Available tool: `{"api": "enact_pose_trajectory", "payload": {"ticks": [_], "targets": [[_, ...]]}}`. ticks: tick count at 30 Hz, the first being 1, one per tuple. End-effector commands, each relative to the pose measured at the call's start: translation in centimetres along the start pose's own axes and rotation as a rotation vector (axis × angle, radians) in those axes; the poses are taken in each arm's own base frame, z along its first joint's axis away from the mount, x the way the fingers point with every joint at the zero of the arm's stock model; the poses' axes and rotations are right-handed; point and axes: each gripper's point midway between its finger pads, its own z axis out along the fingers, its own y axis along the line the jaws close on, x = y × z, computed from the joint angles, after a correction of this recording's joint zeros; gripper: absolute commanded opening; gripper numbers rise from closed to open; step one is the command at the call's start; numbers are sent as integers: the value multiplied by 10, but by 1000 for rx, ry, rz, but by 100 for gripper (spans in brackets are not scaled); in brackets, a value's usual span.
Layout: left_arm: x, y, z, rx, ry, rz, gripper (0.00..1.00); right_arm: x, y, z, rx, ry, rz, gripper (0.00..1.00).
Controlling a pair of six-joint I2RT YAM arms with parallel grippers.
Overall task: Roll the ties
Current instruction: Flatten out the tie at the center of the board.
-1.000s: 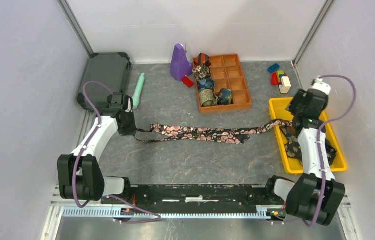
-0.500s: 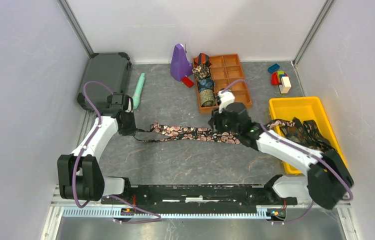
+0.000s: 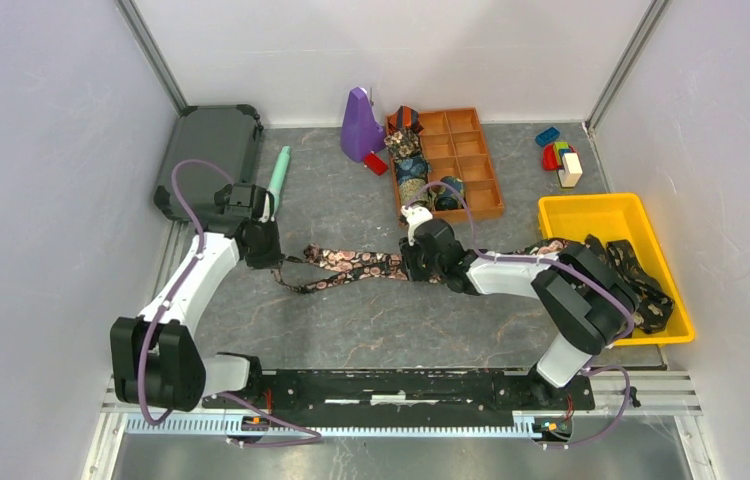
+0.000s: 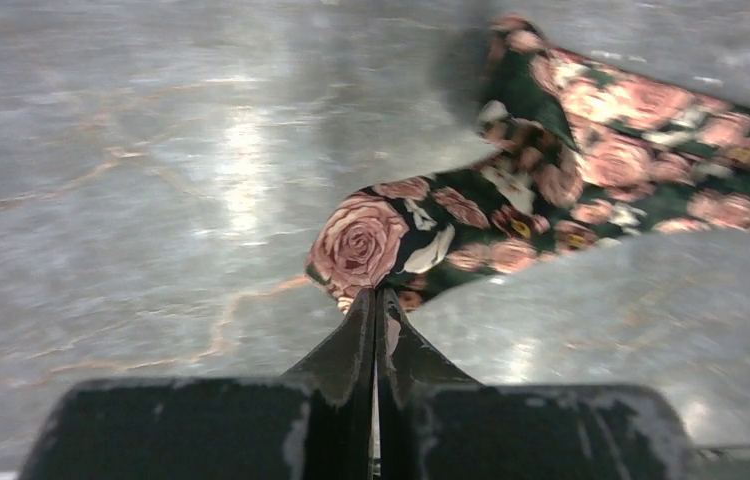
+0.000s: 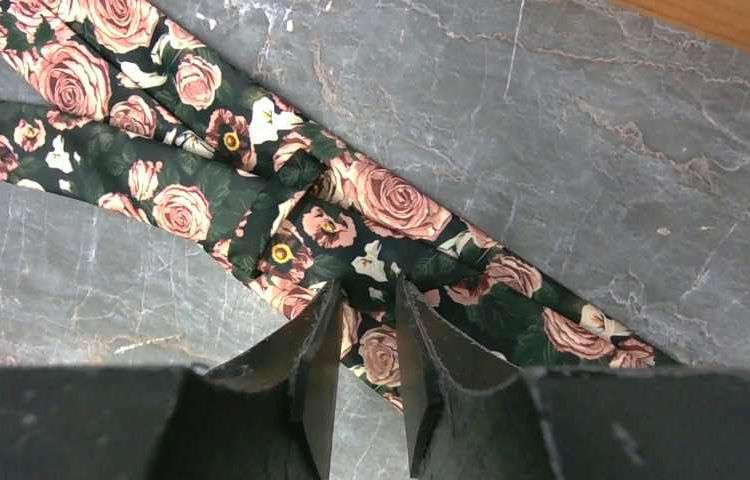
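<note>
A long dark tie with pink roses (image 3: 361,264) lies across the table's middle, and its right end runs toward the yellow tray (image 3: 601,205). My left gripper (image 3: 273,258) is shut on the tie's left end; in the left wrist view the jaws (image 4: 376,297) pinch the rose fabric (image 4: 551,170). My right gripper (image 3: 408,264) hovers low over the tie's middle, slightly open. In the right wrist view (image 5: 363,295) the fabric (image 5: 381,205) lies folded and overlapped under and between the fingers. More dark ties (image 3: 641,285) lie in the tray. Rolled ties (image 3: 413,193) sit in the wooden box (image 3: 466,140).
A purple object (image 3: 359,125) and a red block stand by the box's left side. A teal cylinder (image 3: 277,178) and a dark grey case (image 3: 209,150) are at the back left. Coloured toy blocks (image 3: 559,155) sit at the back right.
My right arm has swung from the yellow tray leftward to the tie's middle. The tie's visible stretch on the table has stayed in about the same place. My left gripper has kept its hold.
</note>
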Motion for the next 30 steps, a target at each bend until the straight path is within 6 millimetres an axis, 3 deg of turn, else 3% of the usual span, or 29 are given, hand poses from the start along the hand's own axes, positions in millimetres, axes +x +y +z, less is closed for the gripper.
{"api": "enact_pose_trajectory", "payload": {"ticks": [1, 4, 9, 13, 18, 24, 30], "targets": [[-13, -67, -26, 364, -30, -109, 2, -3, -3, 8, 13, -26, -28, 31], [-25, -101, -42, 575, -90, -158, 2, -1, -4, 5, 13, -25, -30, 31], [-38, -140, -70, 894, -192, -200, 2, -10, -13, -11, 57, -41, -78, 32], [-44, -154, -88, 1110, -267, -278, 2, -21, -23, -29, 86, -71, -122, 36], [-48, -162, -112, 1349, -303, -385, 2, -26, -39, -41, 66, -84, -57, 40], [-51, -159, -146, 1582, -347, -463, 2, 7, -48, -39, 50, -23, 17, 43], [-47, -160, -146, 1604, -321, -456, 2, 50, -74, -34, 53, 70, 122, 39]]}}
